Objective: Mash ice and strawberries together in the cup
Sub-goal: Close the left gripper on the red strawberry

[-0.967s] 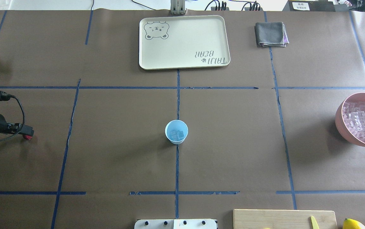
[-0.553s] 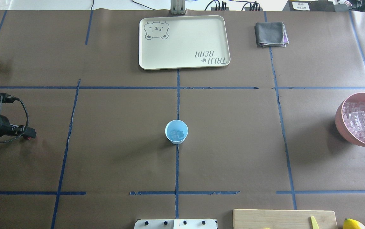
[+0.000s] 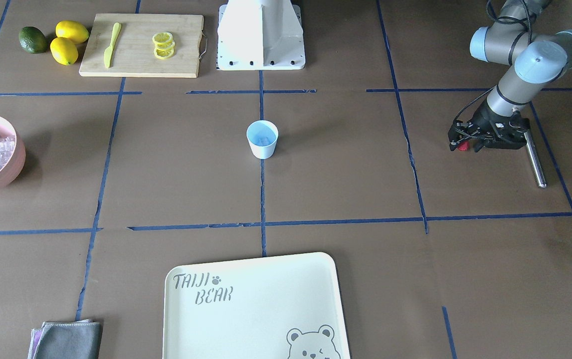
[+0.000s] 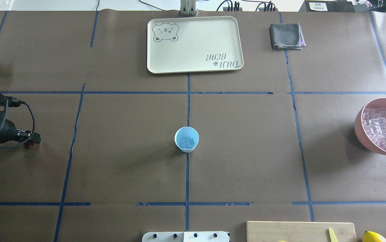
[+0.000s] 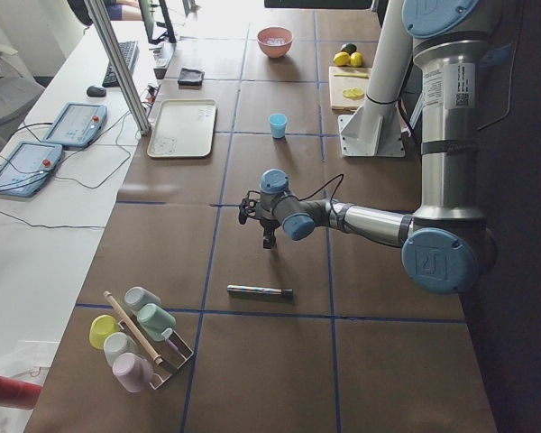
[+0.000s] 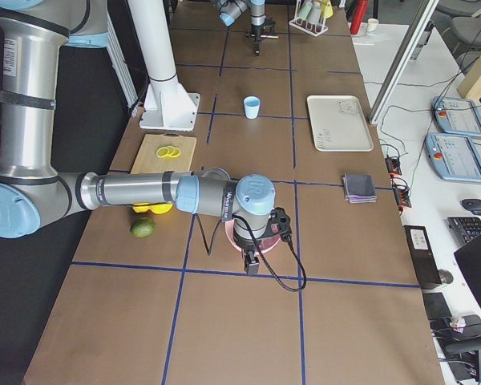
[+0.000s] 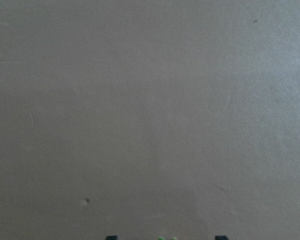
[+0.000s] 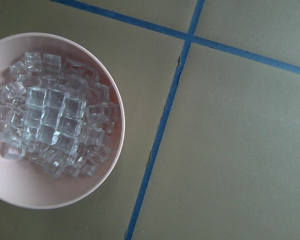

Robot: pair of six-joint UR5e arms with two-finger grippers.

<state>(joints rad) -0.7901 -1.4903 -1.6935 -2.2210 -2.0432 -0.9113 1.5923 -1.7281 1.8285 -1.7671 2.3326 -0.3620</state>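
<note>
The light-blue cup (image 4: 186, 139) stands upright in the middle of the tabletop (image 4: 246, 151), right on a blue tape line. A few bits of ice (image 4: 186, 143) lie at its bottom. Far from the cup, on the robot's left, the left fingers (image 3: 455, 142) are closing on the small red strawberry (image 3: 463, 146), low over the tabletop. A shiny metal stick (image 3: 535, 159) lies just beside them, on the side away from the cup. Far from the cup on the other side sits the pink bowl (image 4: 358, 122), full of more clear cubes. The right fingers (image 6: 252, 263) hang over that bowl, but I cannot tell if they are apart or together. A pale tray (image 4: 196, 64) with a bear on it lies past the cup, away from the robot.
</note>
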